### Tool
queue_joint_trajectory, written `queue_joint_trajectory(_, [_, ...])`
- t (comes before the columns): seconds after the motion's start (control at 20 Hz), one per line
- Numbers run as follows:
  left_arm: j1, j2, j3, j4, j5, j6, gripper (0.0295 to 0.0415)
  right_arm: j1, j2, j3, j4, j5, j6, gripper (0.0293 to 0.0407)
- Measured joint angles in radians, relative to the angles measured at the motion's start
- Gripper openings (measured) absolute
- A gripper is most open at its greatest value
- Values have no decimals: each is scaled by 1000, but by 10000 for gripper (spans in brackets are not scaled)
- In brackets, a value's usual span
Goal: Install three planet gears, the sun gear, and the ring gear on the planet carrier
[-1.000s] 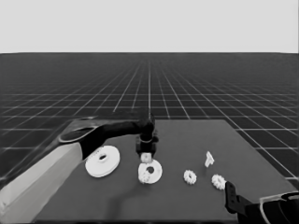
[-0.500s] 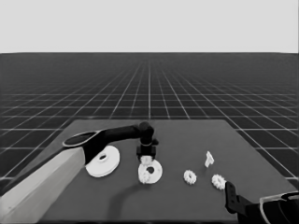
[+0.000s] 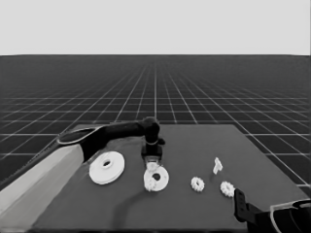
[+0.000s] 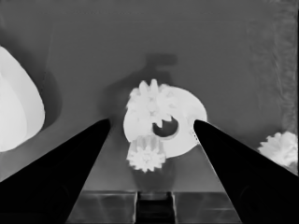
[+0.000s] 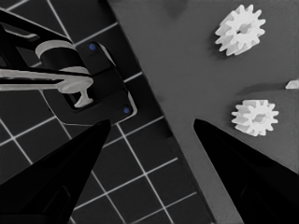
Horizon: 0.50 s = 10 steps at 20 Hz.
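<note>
Left wrist view shows the left hand (image 4: 148, 128) spread open above the planet carrier (image 4: 187, 122), grasping nothing.

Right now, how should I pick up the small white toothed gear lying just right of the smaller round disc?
Pinch the small white gear across its toothed rim from straight above: it lies flat, hole up, touching no other part.

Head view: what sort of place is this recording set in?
Most likely a simulated assembly bench: a dark table on a gridded floor under a blank pale band, with white toothed gears and round parts.
</note>
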Motion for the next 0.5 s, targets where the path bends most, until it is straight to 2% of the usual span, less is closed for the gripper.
queue_joint_trajectory(0.15, [-44,-5,20,-39,16,-11,385,0,0,0,0,0,0,385])
queue_joint_trajectory(0.4, [-53,-6,22,-48,19,-12,385,0,0,0,0,0,0,385])
queue_joint_trajectory(0.45, [-131,-271,484,19,-317,469,408,0,0,0,0,0,0,385])
queue_joint_trajectory(0.5, [-232,-661,897,59,-523,902,414,0,0,0,0,0,0,385])
